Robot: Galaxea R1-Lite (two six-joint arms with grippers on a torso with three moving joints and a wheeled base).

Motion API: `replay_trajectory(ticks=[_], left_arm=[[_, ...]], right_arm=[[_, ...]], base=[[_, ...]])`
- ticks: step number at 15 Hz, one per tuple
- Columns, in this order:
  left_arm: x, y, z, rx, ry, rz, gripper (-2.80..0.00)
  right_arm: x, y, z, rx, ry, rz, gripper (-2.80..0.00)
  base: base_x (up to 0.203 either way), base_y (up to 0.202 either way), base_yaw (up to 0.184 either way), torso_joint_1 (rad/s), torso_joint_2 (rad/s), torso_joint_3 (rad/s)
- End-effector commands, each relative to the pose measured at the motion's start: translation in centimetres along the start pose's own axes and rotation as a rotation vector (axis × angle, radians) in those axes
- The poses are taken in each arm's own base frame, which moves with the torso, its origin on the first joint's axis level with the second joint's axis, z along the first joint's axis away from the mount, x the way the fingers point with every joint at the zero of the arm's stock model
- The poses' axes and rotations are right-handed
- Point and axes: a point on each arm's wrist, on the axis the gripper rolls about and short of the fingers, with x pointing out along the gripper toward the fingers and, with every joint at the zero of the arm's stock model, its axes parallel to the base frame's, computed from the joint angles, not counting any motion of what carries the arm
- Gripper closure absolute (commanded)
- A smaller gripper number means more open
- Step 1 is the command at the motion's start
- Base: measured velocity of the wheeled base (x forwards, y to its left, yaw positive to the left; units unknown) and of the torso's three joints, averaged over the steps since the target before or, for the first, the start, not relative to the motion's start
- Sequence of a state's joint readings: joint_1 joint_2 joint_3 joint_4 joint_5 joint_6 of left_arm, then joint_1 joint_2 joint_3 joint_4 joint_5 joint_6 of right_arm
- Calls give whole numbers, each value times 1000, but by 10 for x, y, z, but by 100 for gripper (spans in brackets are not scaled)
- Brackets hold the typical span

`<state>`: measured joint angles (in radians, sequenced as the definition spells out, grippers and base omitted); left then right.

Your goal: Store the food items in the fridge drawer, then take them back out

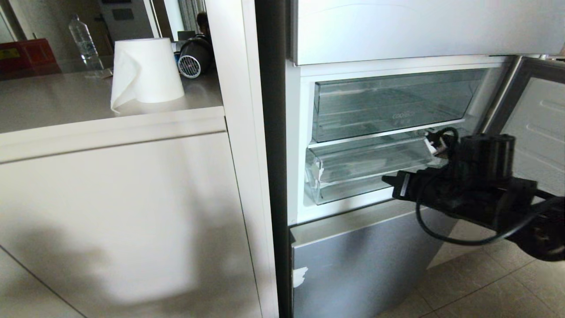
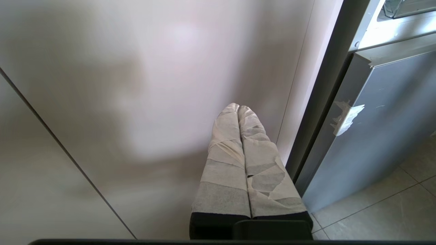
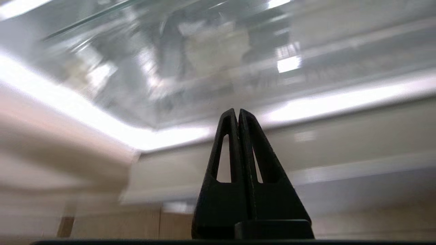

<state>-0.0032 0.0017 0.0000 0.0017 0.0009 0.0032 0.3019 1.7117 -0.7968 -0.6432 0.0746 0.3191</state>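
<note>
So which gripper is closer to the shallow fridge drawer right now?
Right. The right gripper, shut, sits just in front of the fridge drawer. The left gripper, shut, hangs low by the cabinet panel, away from the drawer.

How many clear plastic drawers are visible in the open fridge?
2: the deeper upper drawer with faint lettering, and the shallow fridge drawer just below it, with the right tool at its front. Further drawers may be hidden behind the closed doors.
</note>
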Motion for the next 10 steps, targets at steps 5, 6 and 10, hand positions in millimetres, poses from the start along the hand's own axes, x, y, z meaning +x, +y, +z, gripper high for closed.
replay_trajectory(ticks=[5, 6, 10], left_arm=[[0, 0, 0, 0, 0, 1, 0], [0, 0, 0, 0, 0, 1, 0], [0, 0, 0, 0, 0, 1, 0]], right_arm=[[-193, 0, -39, -142, -221, -26, 0], [-218, -7, -58, -182, -252, -66, 0], [-273, -26, -130, -280, -297, -227, 0]], base=[[0, 0, 0, 0, 0, 0], [0, 0, 0, 0, 0, 0], [0, 0, 0, 0, 0, 0]])
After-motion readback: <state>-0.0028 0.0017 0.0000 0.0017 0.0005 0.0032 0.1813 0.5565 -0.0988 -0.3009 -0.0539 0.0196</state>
